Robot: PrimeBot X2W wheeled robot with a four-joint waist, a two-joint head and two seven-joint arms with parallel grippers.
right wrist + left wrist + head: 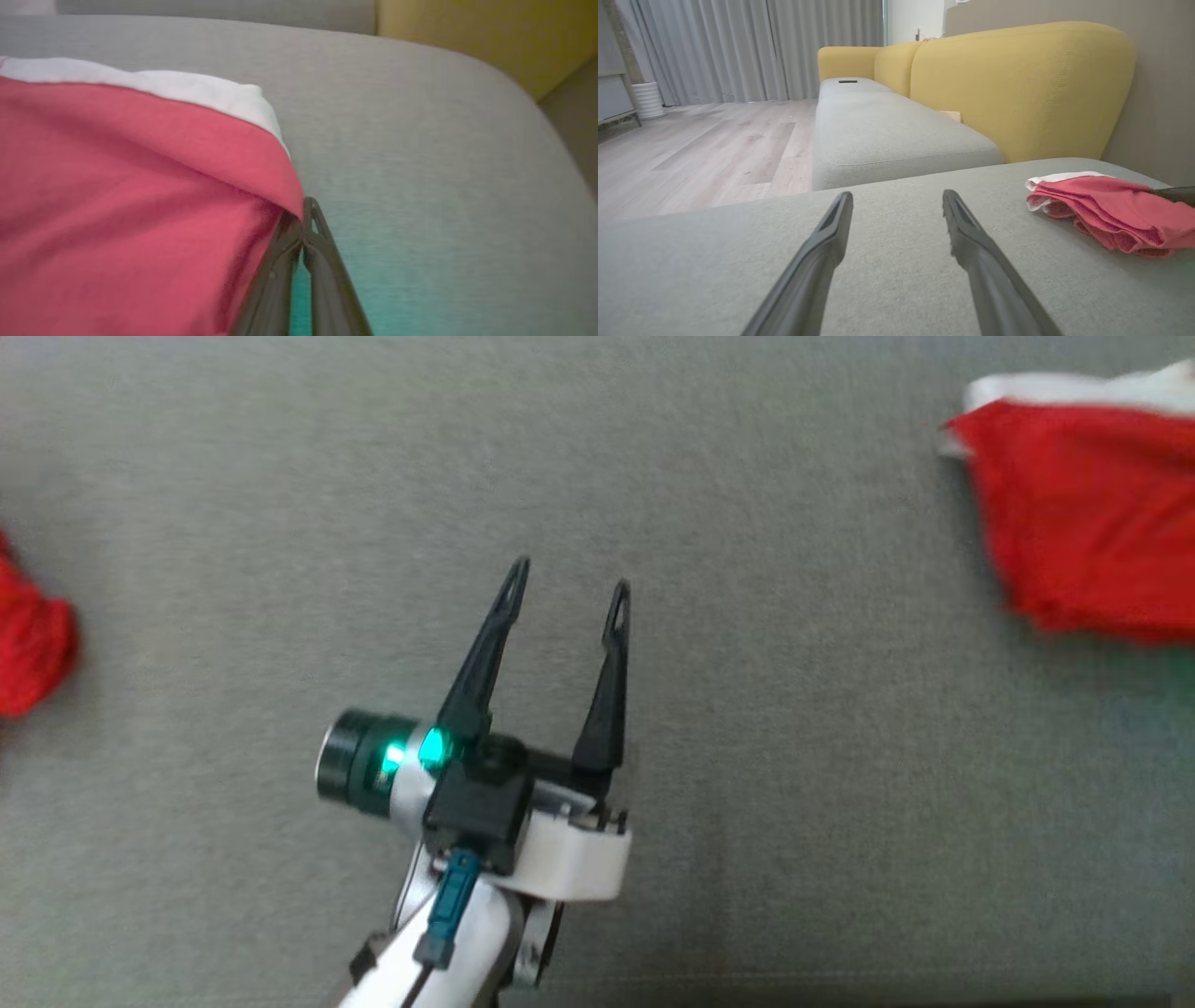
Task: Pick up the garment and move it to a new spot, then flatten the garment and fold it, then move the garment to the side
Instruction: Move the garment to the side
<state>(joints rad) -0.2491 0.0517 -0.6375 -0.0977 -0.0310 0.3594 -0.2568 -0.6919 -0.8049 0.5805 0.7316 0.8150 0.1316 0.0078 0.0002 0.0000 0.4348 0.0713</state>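
Head view: showing the left gripper (570,576) reaching out over the gray cushion (794,756), fingers pointing toward 12 o'clock, standing wide apart and gripping nothing. Lying well apart from it at about 2 o'clock, against the frame's right edge, the garment (1083,513), red with a white band along its far side, bunching in loose folds. Sitting at 9 o'clock, at the left edge, another red cloth (28,644); cannot tell whether belonging to the same piece.

Left wrist view: looking along those spread fingers, with the garment resting on the cushion at 3 o'clock, a yellow backrest (1017,88) rising at 1 o'clock and a wooden floor (691,149) stretching toward 10 o'clock.

Right wrist view: showing the right gripper (304,210) at 6 o'clock, fingers pressing together and pinching the garment's red edge at the tips, cloth spreading toward 9 o'clock, white band running across at 11 o'clock.
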